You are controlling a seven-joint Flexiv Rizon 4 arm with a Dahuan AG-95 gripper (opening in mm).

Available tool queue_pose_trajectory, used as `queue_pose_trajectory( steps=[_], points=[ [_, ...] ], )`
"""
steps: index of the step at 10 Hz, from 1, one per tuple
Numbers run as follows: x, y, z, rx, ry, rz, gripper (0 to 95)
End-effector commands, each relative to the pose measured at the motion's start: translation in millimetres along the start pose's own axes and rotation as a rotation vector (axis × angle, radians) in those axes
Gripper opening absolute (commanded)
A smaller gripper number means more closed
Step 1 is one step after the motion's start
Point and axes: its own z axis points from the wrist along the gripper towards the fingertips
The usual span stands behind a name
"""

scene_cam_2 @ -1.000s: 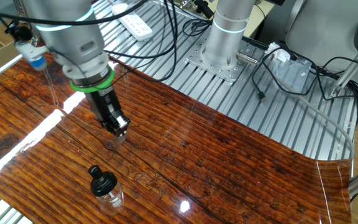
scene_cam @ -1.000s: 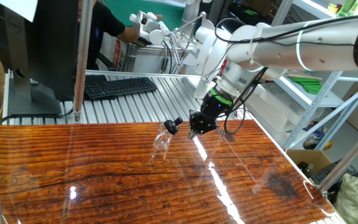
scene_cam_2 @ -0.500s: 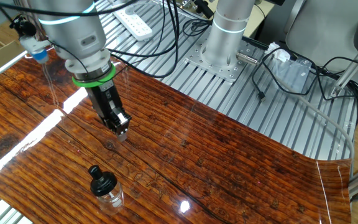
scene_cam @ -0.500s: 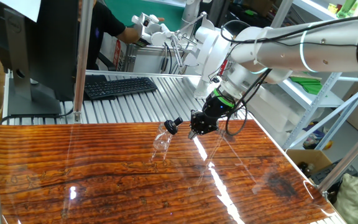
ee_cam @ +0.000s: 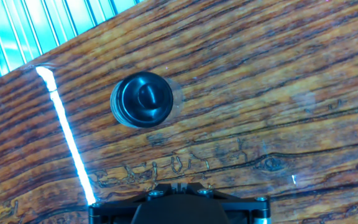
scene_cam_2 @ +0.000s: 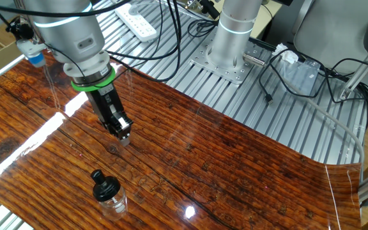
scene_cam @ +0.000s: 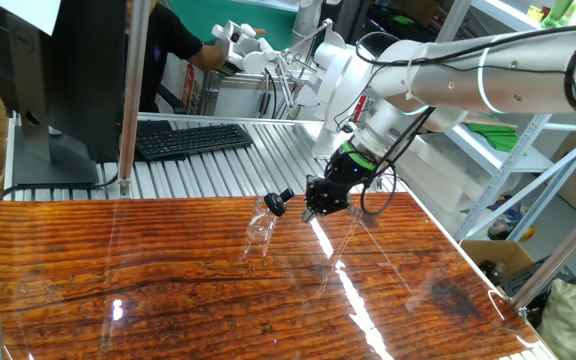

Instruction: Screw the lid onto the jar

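Black lid [scene_cam_2: 105,187] sits atop the clear jar [scene_cam_2: 114,203], standing apart from the gripper [scene_cam_2: 123,135], whose fingers are pressed together on nothing

A robotics lab: a white robot arm [scene_cam: 488,75] is bolted to a ribbed aluminium bench [scene_cam_2: 235,89] beside a glossy wood-grain surface [scene_cam: 168,290]. Past its far edge stand a monitor [scene_cam: 63,80] and keyboard [scene_cam: 193,138], with metal shelving [scene_cam: 508,150] and loose cables [scene_cam_2: 299,70] nearby.

A glossy wood-grain bench [scene_cam: 168,290] fills the near scene. Beyond its far edge, a black keyboard [scene_cam: 193,138] lies on ribbed metal, right of a dark monitor [scene_cam: 63,80]. A white power strip [scene_cam_2: 139,24] lies on the ribbed metal.
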Motion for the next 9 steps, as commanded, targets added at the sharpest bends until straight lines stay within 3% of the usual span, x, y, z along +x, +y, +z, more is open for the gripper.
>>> queue_pose_trajectory(
  steps=[1, 9],
  points=[
    [-2.9, 0.8, -0.3, -0.001, 0.004, 0.004, 0.0],
    [-41.4, 10.2, -8.5, -0.012, 0.029, 0.029, 0.0]
  ],
)
